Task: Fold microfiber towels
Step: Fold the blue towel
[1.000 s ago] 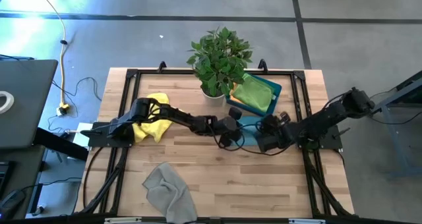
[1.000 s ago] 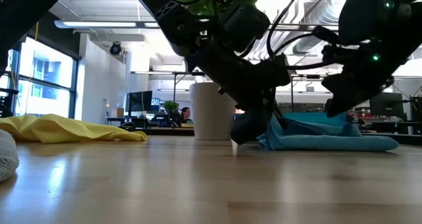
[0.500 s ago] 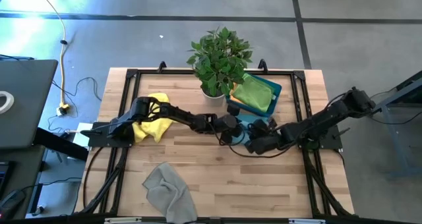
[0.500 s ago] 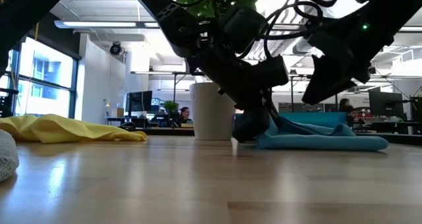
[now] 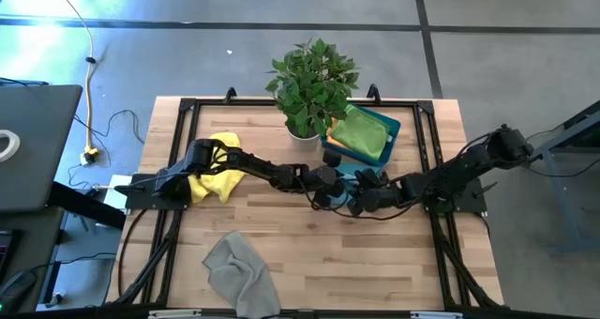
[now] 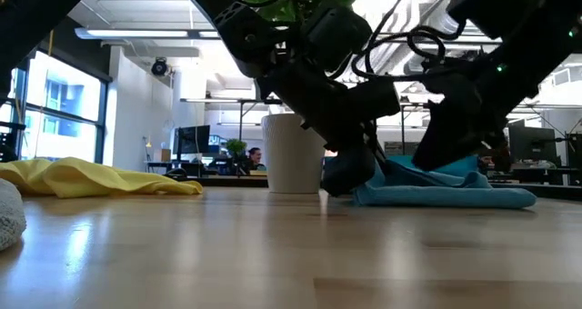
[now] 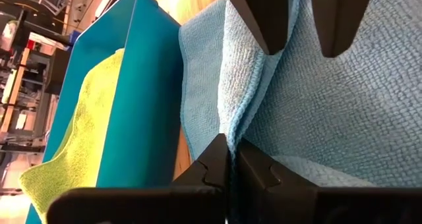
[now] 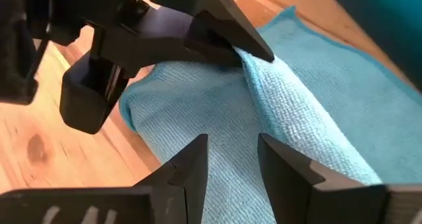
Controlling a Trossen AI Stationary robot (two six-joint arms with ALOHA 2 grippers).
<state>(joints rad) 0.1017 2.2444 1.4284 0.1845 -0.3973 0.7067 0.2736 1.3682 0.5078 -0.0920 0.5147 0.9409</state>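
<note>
A light blue towel (image 5: 349, 174) lies on the table just in front of the teal bin (image 5: 386, 124). My left gripper (image 7: 231, 145) reaches in from the table's left and is shut on a raised ridge of it. My right gripper (image 8: 229, 145) comes from the table's right and hovers open right over the same towel (image 8: 198, 105), facing the left fingers (image 8: 227, 36). A yellow towel (image 5: 216, 169) lies at the left and a grey towel (image 5: 239, 272) at the near edge. A green towel (image 5: 361, 136) sits in the bin. My left gripper pinches a raised ridge of the light blue towel (image 7: 242, 126), where a hemmed edge runs, between its two fingers. The fingers slant down from the table's left. The ridge is drawn up a little (image 6: 380, 168); the remainder of the towel lies flat on the table. My right gripper stands over the towel; I cannot tell whether its fingertips touch it.
A potted plant (image 5: 309, 80) stands at the far middle beside the bin. Black frame rails (image 5: 187, 108) run round the table's edges. Bare wood (image 5: 375, 263) shows between the grey towel and the right arm.
My right gripper has moved toward the table's left, closer to my left gripper. It has tipped downward and sunk to just over the light blue towel. Its fingers stay apart.
</note>
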